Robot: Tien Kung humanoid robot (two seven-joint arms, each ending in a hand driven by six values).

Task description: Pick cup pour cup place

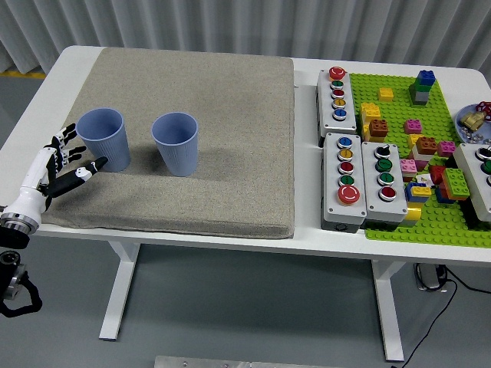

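Two blue cups stand upright on the grey mat [192, 138]: the left cup [103, 139] at nine o'clock, the right cup [176, 143] beside it. The left hand [60, 164], fingers spread and empty, sits at eight o'clock, near the left cup. No writing is legible.

No legible text, label, brand, number or sign anywhere.

Two blue cups [102, 138] upright on grey mat [230, 92], left hand [61, 165] spread beside them
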